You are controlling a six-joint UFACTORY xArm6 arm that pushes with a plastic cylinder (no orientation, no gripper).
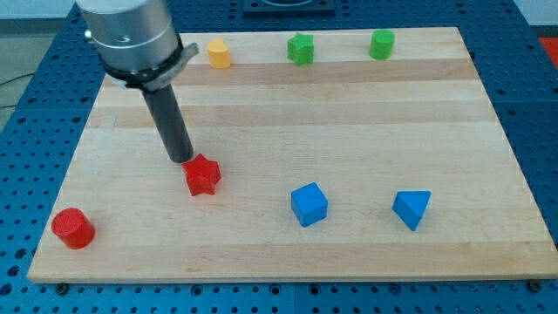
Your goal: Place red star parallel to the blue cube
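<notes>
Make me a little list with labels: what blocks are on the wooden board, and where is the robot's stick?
board: wooden table top
my tip: just up-left of the red star, very close
red star: left of centre
blue cube: to the star's right, slightly lower
blue triangular block: right of the cube
red cylinder: bottom-left corner
yellow block: top edge
green blocks: two on the top edge
</notes>
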